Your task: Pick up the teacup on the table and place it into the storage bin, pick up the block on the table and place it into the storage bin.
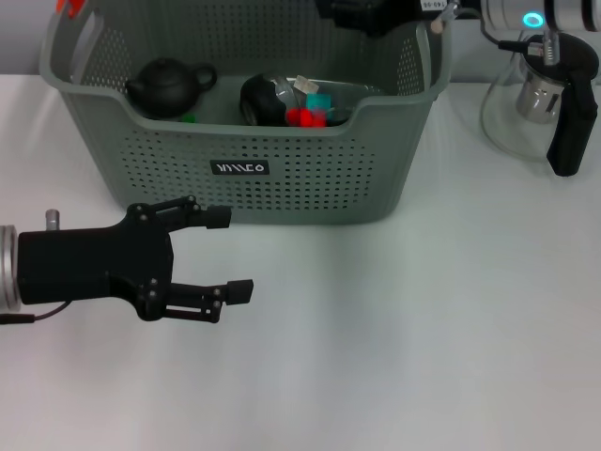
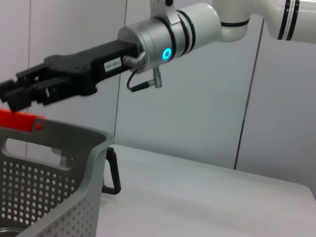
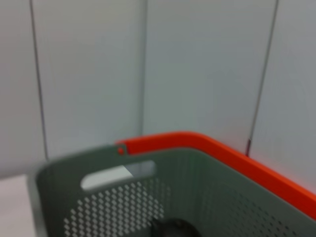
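The storage bin (image 1: 310,183), a grey perforated basket with a black label, stands at the back of the white table. Inside it lie a dark teacup (image 1: 266,100) and small red (image 1: 300,117) and teal (image 1: 319,101) blocks. My left gripper (image 1: 231,255) hovers open and empty over the table, just in front of the bin's left half. My right gripper (image 1: 371,13) hangs above the bin's back right rim. In the left wrist view the right gripper (image 2: 15,94) is above the bin's orange handle clip (image 2: 19,120). The right wrist view looks across the bin's top at the wall.
A black clay teapot (image 1: 167,86) sits in the bin's left part. A glass pot (image 1: 521,108) with a black handle (image 1: 571,127) stands on the table right of the bin, under my right arm. White table surface stretches in front of the bin.
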`<state>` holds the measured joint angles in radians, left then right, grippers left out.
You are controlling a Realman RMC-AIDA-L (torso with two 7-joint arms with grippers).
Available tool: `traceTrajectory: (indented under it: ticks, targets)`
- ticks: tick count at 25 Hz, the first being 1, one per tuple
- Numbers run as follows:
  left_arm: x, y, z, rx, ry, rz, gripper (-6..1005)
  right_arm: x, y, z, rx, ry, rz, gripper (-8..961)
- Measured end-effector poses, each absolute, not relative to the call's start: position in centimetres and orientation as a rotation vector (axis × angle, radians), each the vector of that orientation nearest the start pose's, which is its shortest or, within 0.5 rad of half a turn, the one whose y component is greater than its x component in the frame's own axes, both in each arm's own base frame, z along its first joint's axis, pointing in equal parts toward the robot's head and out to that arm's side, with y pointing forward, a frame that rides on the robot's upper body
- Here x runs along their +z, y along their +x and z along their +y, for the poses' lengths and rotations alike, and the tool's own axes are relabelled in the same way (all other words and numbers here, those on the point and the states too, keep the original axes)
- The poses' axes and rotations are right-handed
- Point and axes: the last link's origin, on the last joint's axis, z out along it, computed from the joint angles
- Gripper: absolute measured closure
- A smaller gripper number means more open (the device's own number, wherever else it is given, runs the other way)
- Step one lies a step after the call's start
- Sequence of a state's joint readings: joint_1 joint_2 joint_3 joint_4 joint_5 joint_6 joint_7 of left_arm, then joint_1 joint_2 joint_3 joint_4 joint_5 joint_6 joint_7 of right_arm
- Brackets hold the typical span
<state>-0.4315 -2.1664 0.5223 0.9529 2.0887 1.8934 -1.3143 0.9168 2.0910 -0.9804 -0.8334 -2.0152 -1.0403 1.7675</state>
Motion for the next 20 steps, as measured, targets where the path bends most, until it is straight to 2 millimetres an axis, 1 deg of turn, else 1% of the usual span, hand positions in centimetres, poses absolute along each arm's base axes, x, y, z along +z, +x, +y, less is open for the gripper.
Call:
traceTrajectory:
  ticks: [1, 5, 7, 8, 9, 10, 14, 17, 20]
  targets:
    - [3.2, -25.4, 28.3, -0.791, -2.792, -0.373, 47, 0.1, 9.4, 46.3, 0.475, -2.554, 0.346, 786]
    - [3.2, -25.2, 28.5, -0.793, -2.793, -0.363, 47, -0.2, 9.7, 46.1, 0.462, -2.553, 0.334, 657]
    - [3.3, -25.1, 28.6, -0.792, -2.792, -0.356, 47, 0.1, 9.8, 45.4, 0.492, -2.575, 0.326, 592]
    - [3.3, -25.0, 28.8, -0.793, -2.793, -0.348, 47, 0.6, 10.0, 44.2, 0.533, -2.616, 0.296, 338]
    - [3.3, -25.0, 28.8, -0.793, -2.794, -0.347, 47, 0.6, 10.0, 44.2, 0.533, -2.616, 0.296, 309]
    - [3.3, -24.9, 28.9, -0.793, -2.793, -0.343, 47, 1.0, 10.4, 43.2, 0.565, -2.646, 0.268, 281]
    - [3.3, -24.9, 29.3, -0.785, -2.785, -0.338, 47, 2.2, 12.8, 39.4, 0.677, -2.724, 0.179, 166]
    - [3.4, -25.1, 29.4, -0.768, -2.778, -0.344, 47, 3.0, 15.9, 36.5, 0.712, -2.754, 0.141, 83]
    - [3.3, -25.2, 29.4, -0.763, -2.774, -0.347, 47, 3.2, 18.5, 34.4, 0.717, -2.771, 0.122, 3]
